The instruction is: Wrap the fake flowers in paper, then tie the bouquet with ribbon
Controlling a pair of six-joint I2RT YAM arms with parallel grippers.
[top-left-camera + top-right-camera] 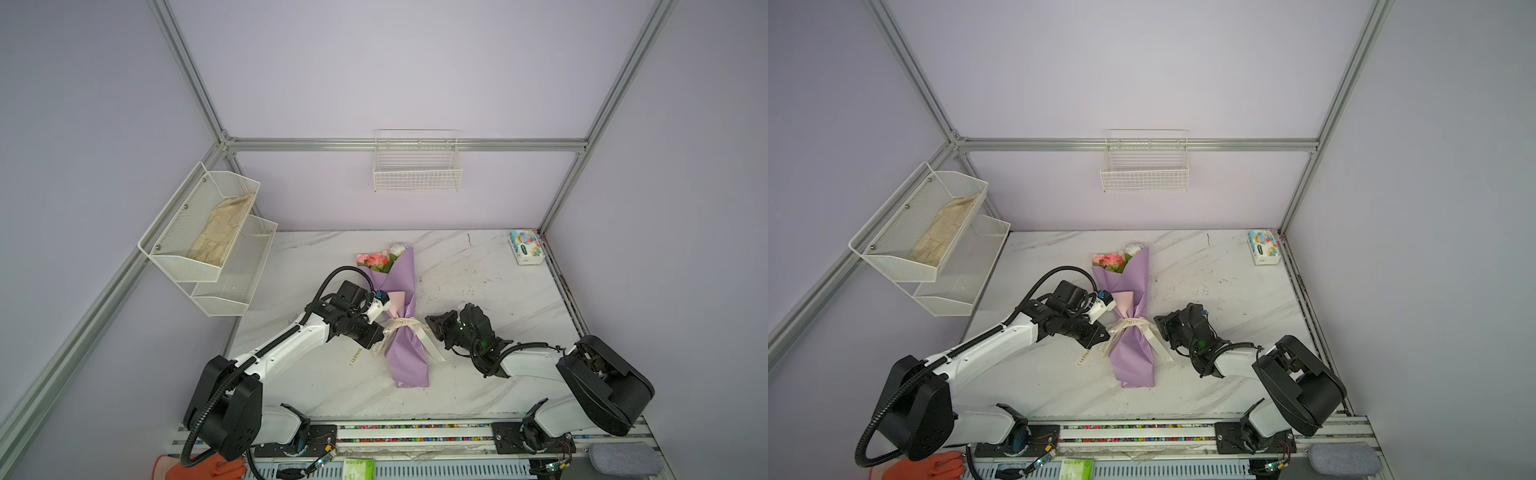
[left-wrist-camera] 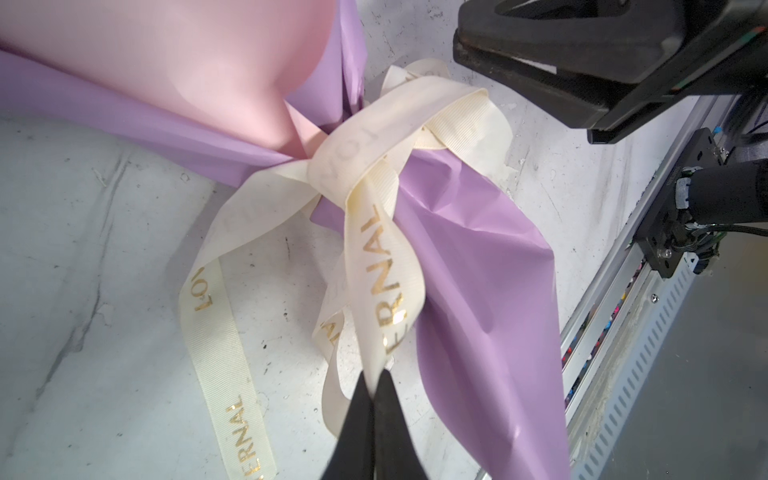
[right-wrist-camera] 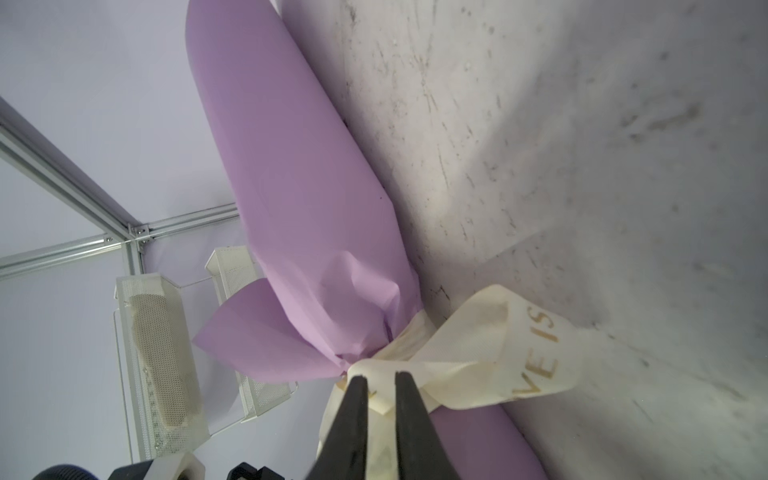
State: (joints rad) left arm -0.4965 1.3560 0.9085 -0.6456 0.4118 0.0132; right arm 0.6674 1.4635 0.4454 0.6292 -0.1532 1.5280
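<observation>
Showing only in wrist views: left end effector [image 2: 376,376] clamped on ribbon [image 2: 376,257], right end effector [image 3: 381,379] parted.

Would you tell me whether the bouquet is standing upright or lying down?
Lying down: the bouquet rests lengthwise on the marble table.

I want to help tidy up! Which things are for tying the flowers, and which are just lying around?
For the job: bouquet, ribbon, left tool, right tool.
Just lying about: tissue pack, orange glove, wire basket, mesh shelf, folded cloth.
</observation>
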